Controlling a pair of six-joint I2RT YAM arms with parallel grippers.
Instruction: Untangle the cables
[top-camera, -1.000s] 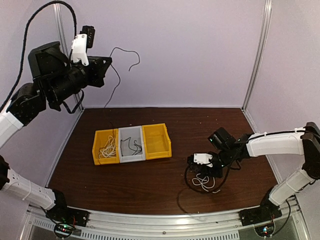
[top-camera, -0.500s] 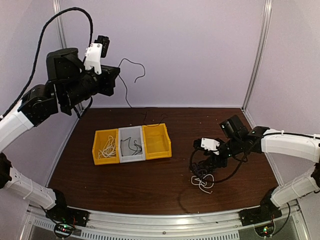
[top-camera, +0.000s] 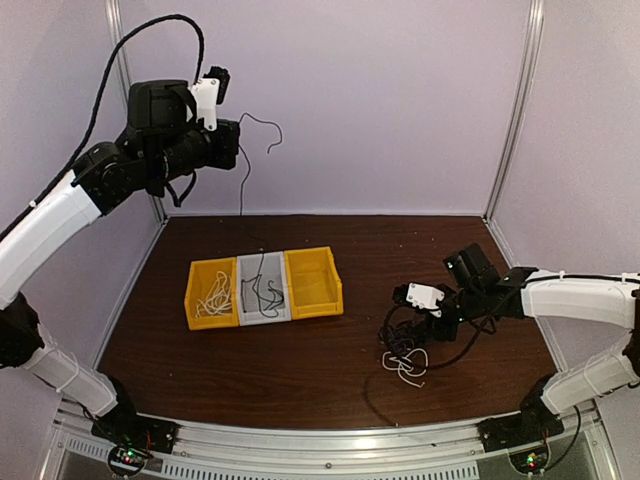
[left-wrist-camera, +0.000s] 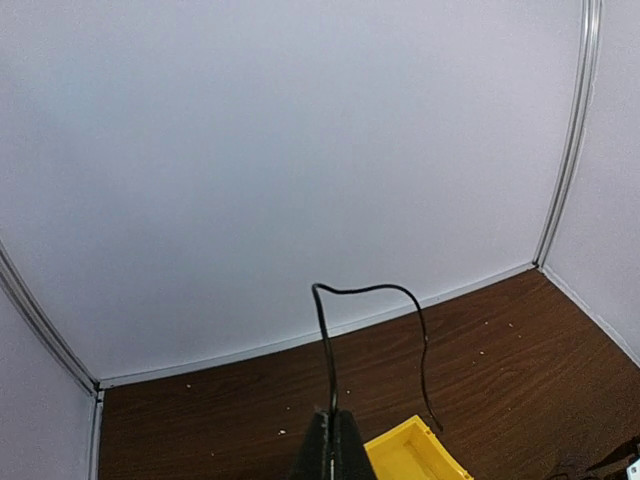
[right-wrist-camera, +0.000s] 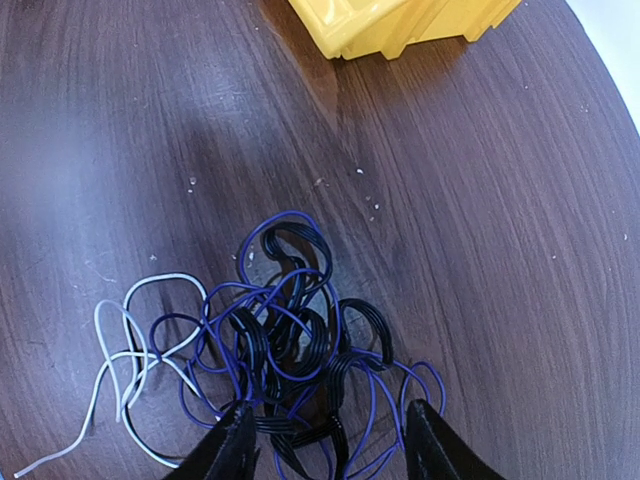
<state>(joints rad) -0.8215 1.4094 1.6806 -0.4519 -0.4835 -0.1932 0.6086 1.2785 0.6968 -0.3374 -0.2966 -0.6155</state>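
Left pincer: clamped on thin black cable.
Right pincer: spread astride loopy blue-black-white tangle, toward right edge of worktop.

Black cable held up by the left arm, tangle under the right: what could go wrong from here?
1. The black cable dangles from the shut left end effector toward the grey bin; released now, it may drape over the rim or re-tangle with the cables inside.
2. The open right end effector sits over the tangle, where blue, black and white strands interlace; closing may grab several.
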